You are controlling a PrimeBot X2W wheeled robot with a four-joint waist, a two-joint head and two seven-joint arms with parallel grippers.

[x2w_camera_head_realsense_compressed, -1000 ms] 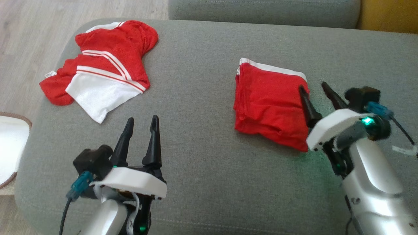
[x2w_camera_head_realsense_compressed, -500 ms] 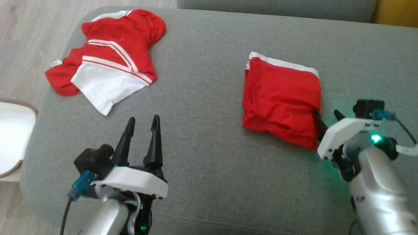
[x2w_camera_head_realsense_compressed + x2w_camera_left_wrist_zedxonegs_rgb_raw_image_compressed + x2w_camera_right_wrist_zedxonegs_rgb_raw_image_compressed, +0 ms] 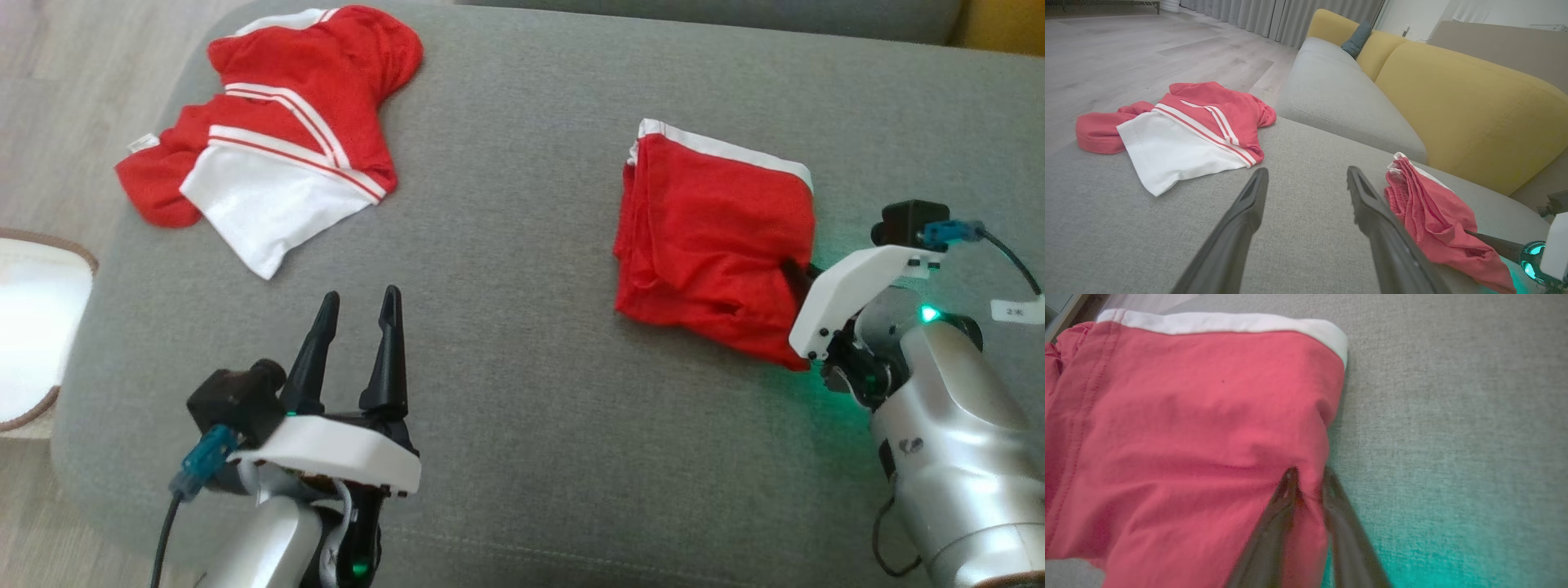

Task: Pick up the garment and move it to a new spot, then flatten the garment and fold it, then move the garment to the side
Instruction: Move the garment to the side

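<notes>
R side: my right pincer (image 3: 1308, 479) is nipped together on the folded red garment (image 3: 714, 237), fingers either side of a ridge of cloth at its near-right edge, low to the grey cushion (image 3: 506, 343). Reason for an edge grab, imo: the fold is already done, so the remaining step is shifting it aside. Pinching all layers at one edge should let me drag or lift the stack w/o it opening. Can't confirm from here that every layer is in the pinch; the lower ones are hidden. Garment sits right of centre on the cushion, white band on the far edge, still flat apart from puckers running toward the grip. My left pincer (image 3: 359, 296) hangs idle, fingers apart, nothing between them, parked near-left so it stays clear of the move. Red-and-white top (image 3: 277, 155) lies crumpled at the far-left corner, well apart, not involved. Vs 1 s ago: right fingers were spread wide above that same edge; now they're down and closed on it, and cloth is bunched there. Left pincer unchanged. Whole head pic has shifted, so that's cam motion, not the clothes moving.
</notes>
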